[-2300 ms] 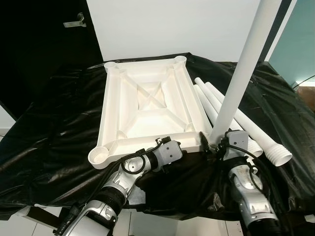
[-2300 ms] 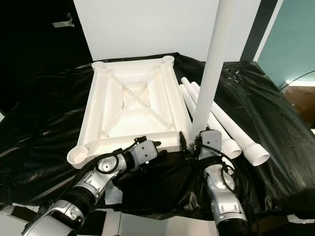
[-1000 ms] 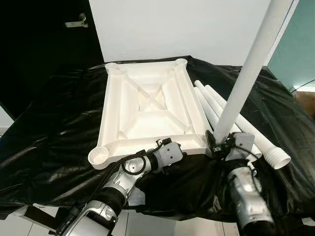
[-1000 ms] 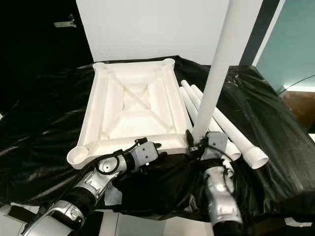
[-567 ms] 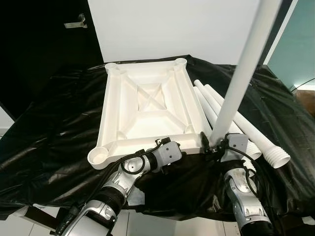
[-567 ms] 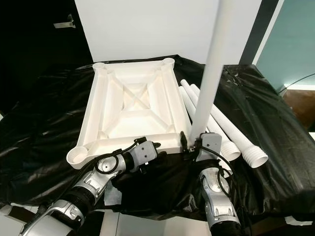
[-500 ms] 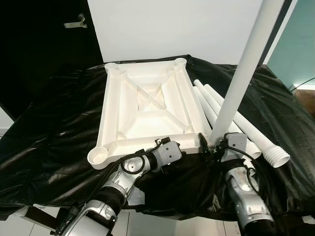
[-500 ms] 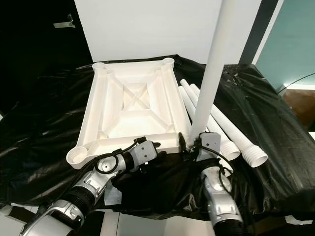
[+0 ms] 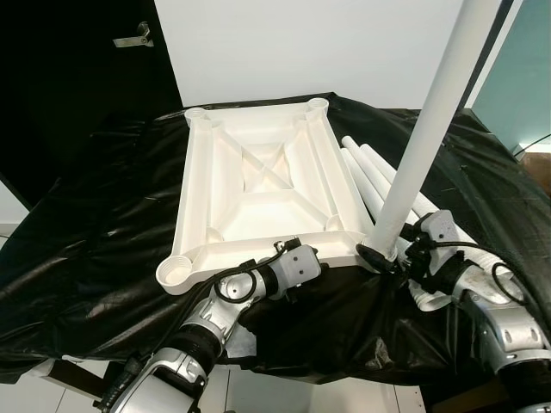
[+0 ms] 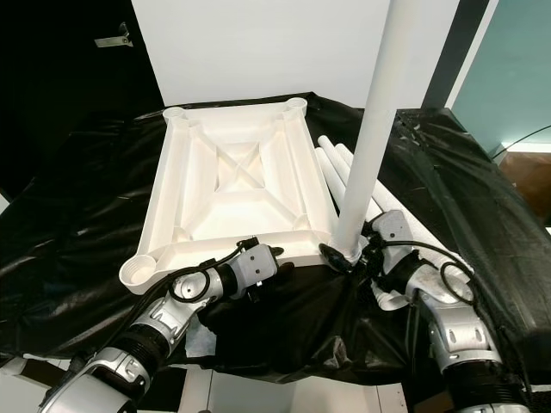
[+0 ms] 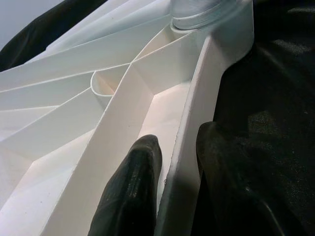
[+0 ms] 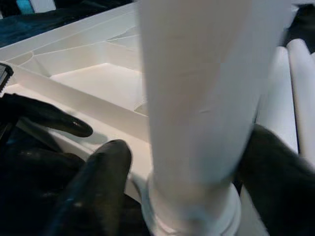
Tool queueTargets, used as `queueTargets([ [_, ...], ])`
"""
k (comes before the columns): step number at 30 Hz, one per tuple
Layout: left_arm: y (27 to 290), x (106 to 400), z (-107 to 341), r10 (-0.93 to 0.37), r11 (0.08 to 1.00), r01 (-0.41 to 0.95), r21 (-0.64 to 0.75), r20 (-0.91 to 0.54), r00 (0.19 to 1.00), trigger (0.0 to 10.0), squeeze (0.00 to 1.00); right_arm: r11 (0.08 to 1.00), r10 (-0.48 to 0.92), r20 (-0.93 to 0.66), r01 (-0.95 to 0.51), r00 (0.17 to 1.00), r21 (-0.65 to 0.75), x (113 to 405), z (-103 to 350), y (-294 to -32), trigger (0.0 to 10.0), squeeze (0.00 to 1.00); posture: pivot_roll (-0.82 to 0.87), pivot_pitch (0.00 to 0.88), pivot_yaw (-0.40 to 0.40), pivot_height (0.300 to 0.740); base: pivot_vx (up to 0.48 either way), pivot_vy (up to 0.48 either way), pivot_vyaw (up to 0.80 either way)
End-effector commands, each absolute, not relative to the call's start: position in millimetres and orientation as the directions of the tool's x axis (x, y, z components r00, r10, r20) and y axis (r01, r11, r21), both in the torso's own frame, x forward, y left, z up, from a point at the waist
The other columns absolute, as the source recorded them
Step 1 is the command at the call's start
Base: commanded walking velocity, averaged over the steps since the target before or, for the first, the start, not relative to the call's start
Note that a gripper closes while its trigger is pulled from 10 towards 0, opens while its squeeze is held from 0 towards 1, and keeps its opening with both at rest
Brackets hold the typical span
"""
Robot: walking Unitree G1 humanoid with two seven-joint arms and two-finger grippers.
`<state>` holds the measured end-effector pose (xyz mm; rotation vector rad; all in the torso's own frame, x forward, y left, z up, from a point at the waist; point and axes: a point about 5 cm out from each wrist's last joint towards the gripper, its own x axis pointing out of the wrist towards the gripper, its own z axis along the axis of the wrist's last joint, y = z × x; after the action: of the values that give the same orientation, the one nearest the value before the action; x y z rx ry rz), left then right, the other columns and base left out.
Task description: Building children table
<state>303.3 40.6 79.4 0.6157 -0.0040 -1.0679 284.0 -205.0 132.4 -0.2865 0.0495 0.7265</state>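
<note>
A white plastic table top point(image 9: 258, 185) lies upside down on a black sheet. One white table leg point(image 9: 422, 138) stands upright in its near right corner socket. My right gripper point(image 9: 385, 255) reaches in from the right and is open around the leg's base; in the right wrist view its fingers point(image 12: 93, 182) flank the leg point(image 12: 197, 98) just above the collar. My left gripper point(image 9: 291, 268) is shut on the table top's near rim point(image 11: 197, 123), with one finger point(image 11: 133, 191) inside and one outside. Three spare legs point(image 9: 370, 176) lie right of the table top, partly hidden by my right arm.
The black plastic sheet point(image 9: 103, 215) covers the whole work surface and hangs over its near edge. A white wall panel point(image 9: 301, 52) stands behind. A dark door with a handle point(image 9: 133, 36) is at the far left, and a teal wall point(image 9: 525, 77) at the right.
My right forearm has swung out to the right while its gripper stays at the leg's base. The leg still stands in the corner socket. The left arm has not moved.
</note>
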Motion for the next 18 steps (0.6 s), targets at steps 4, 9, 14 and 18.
queueTargets([
  [4,53.7,286.4,39.5,-0.763,0.305,0.876,0.374,-0.455,0.459,10.0,0.00,0.619,0.734,-0.209,-0.763,0.647,-0.186,283.7,129.3,-197.0,0.0,0.00,-0.06,0.026,-0.007,0.740,0.000,0.000,0.00],
  [9,54.6,285.4,38.4,-0.762,0.305,0.877,0.372,-0.457,0.459,10.0,0.00,0.700,0.686,-0.182,-0.707,0.705,-0.100,286.6,121.6,-193.5,0.0,0.00,-0.05,0.021,-0.005,0.740,0.000,0.000,0.00],
  [14,55.9,287.3,39.2,-0.758,0.307,0.874,0.376,-0.458,0.463,10.0,0.00,0.880,0.470,-0.106,-0.474,0.876,-0.020,284.1,98.9,-175.6,0.0,0.00,-0.04,0.017,-0.009,0.740,0.000,0.000,0.00],
  [18,55.6,287.4,39.7,-0.759,0.303,0.874,0.379,-0.458,0.462,10.0,0.00,0.994,0.101,-0.020,-0.101,0.995,0.030,278.1,84.7,-161.9,0.0,0.00,-0.04,0.012,-0.005,0.740,0.000,0.000,0.00],
])
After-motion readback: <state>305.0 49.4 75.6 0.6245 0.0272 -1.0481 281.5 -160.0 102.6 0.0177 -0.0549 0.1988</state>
